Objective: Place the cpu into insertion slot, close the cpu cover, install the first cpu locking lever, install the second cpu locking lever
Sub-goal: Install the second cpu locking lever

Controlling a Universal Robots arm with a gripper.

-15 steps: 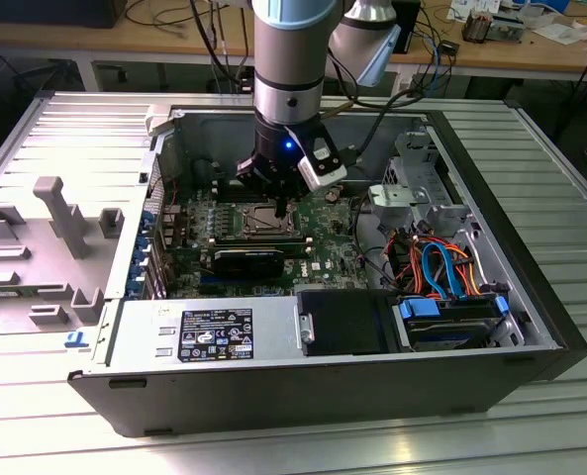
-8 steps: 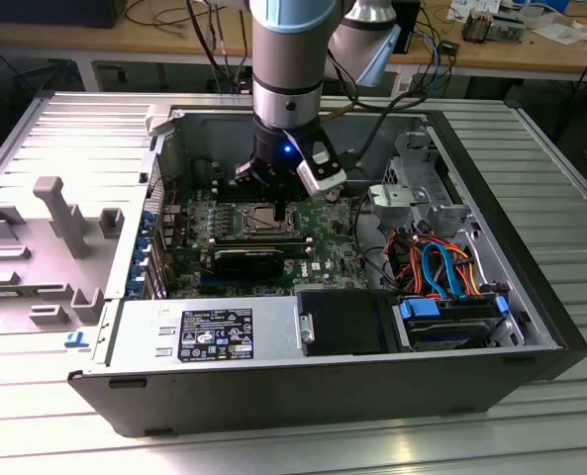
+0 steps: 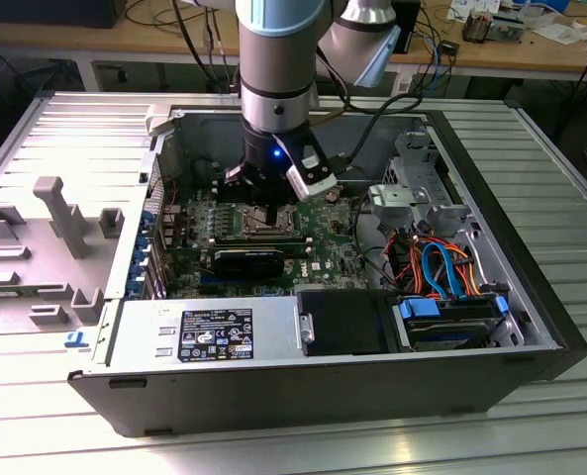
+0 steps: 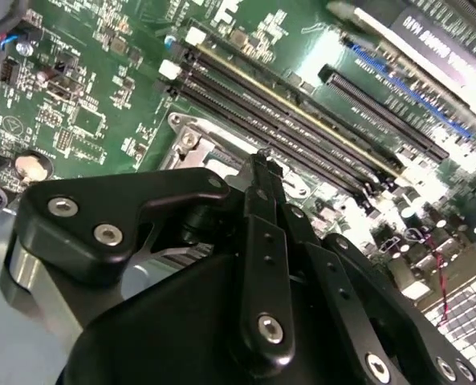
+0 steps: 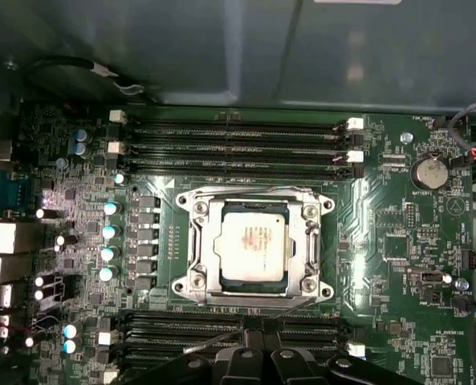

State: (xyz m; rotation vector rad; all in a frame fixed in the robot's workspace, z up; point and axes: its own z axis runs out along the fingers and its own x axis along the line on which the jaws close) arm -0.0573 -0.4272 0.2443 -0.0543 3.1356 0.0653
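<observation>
CPU (image 5: 252, 247), one square chip with a dull silver top, lies flat in the slot (image 5: 252, 290) at the middle of the green board (image 5: 382, 241). One silvery cover (image 5: 201, 250) frames it, lying down over the slot with the chip showing through its square window. Thin wire levers run along the cover's edges; how many are latched I cannot tell.

Taking the slot as landmark: in the first wrist view two banks of long black memory slots flank it, one bank (image 5: 238, 148) on the side toward the grey case wall and one bank (image 5: 221, 333) on the side toward the tool. One round coin cell (image 5: 426, 171) sits well apart from the slot, near a corner of the board. A row of four blue-topped capacitors (image 5: 109, 241) stands just beside the slot, opposite the coin-cell side.

One tool (image 5: 252, 325) hangs over the memory bank just beside the slot, its black fingers (image 4: 262, 172) drawn together to a narrow tip and holding nothing. In the second wrist view that tip sits close above a corner of the cover (image 4: 191, 138).

In the exterior view the single arm (image 3: 278, 69) reaches down into one open computer case (image 3: 125, 391) lying on a ribbed metal counter (image 3: 560, 208), with the tool (image 3: 268, 210) just above the slot. Toward the exterior view's right of the slot lie orange and blue cables (image 3: 437, 267); toward its left, outside the case, lies one grey moulded tray (image 3: 46, 247).
</observation>
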